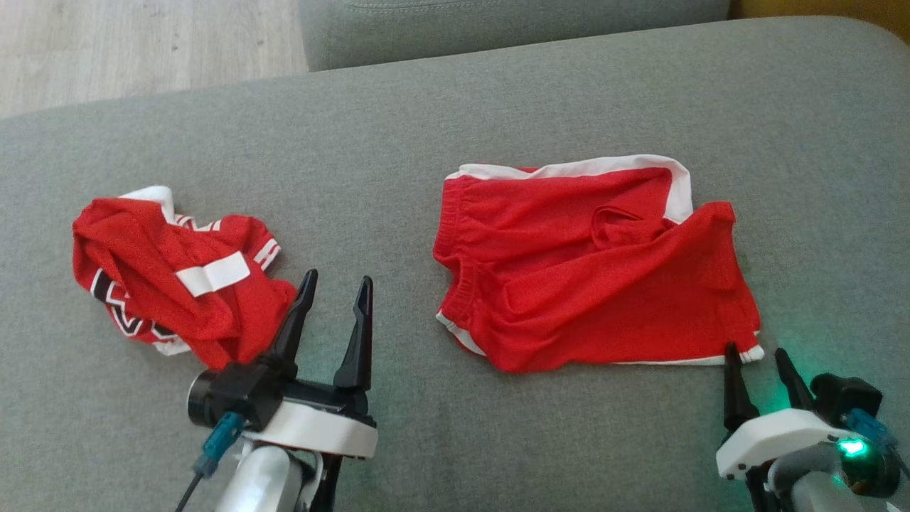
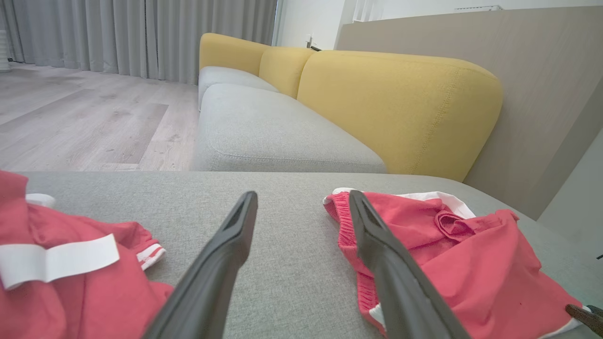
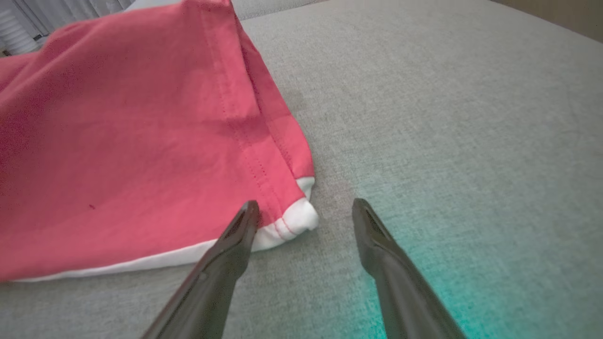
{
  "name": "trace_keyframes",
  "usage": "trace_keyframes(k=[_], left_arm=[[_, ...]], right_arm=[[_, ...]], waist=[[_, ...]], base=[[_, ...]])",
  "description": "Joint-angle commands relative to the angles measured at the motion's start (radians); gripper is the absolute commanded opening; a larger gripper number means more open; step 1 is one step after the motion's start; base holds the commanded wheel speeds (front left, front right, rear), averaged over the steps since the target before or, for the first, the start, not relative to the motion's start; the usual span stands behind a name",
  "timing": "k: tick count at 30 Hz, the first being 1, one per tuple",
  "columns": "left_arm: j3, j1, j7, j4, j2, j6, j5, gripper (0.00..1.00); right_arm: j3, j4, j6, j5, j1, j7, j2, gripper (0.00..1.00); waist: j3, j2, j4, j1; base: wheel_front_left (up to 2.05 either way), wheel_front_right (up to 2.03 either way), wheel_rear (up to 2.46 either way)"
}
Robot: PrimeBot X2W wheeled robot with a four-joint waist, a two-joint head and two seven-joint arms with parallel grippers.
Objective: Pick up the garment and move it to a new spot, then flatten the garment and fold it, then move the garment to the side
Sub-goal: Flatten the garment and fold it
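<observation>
the red shorts [image 1: 590, 270] lie spread but rumpled on the grey sofa seat [image 1: 498, 107], right of centre, waistband to the left and white trim along the far and near edges. the right gripper [image 1: 755, 352] sits at their near right corner with its jaws wide and the white-hemmed corner between them, not yet gripped; in the right wrist view its left fingertip [image 3: 249, 212] is at the white hem. the left gripper [image 1: 338, 277] is also spread wide and empty, over bare seat between the shorts and a crumpled red jersey [image 1: 178, 277] just to its left. a green light [image 1: 851, 447] glows on the right wrist
</observation>
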Motion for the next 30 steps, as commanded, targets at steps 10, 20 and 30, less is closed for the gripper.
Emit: trace_keyframes(k=[10,20,30], left_arm=[[0.028,-0.036,-0.010,-0.010,0.000,0.000,0.020,1.00],[-0.080,-0.063,0.018,0.069,0.043,-0.029,0.077,1.00],[-0.303,-0.218,0.048,0.214,0.114,-0.042,0.119,1.00]], right_arm=[[0.023,0.011,0.007,-0.033,-0.044,-0.012,-0.006,0.00],[-0.049,-0.048,0.007,-0.048,-0.060,0.011,-0.006,0.00],[-0.052,-0.069,0.007,-0.026,-0.092,0.032,-0.006,0.00]], waist=[[-0.013,0.0000,0.000,-0.0001],[-0.002,0.0000,-0.017,-0.0001],[0.047,0.0000,-0.034,-0.0001]], base=[[0.00,0.00,0.00],[0.00,0.00,0.00],[0.00,0.00,0.00]])
